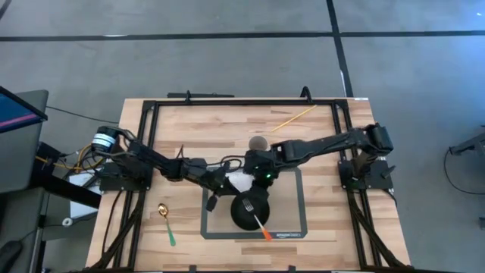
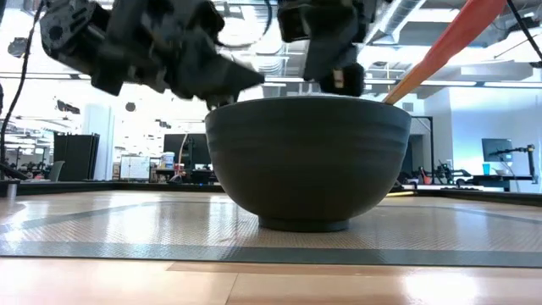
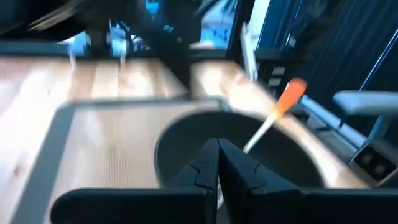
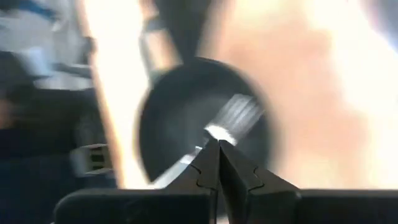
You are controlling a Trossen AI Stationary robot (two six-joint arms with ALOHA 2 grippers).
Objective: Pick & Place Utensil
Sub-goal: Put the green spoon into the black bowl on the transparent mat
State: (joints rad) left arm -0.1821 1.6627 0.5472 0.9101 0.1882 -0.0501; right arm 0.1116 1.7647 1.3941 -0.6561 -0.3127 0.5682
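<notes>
From above, you saw the fork (image 1: 256,218) resting in the bowl (image 1: 244,215) at lower centre of the desk (image 1: 318,140), orange handle over the rim. Your left claw (image 1: 214,199) and right claw (image 1: 263,182) sat just above the bowl; a spoon (image 1: 165,220) lay lower left.

At desk level, the bowl (image 2: 308,161) filled the centre.

Both wrist views showed each claw (image 3: 217,163) clenched (image 4: 217,163), empty.
</notes>
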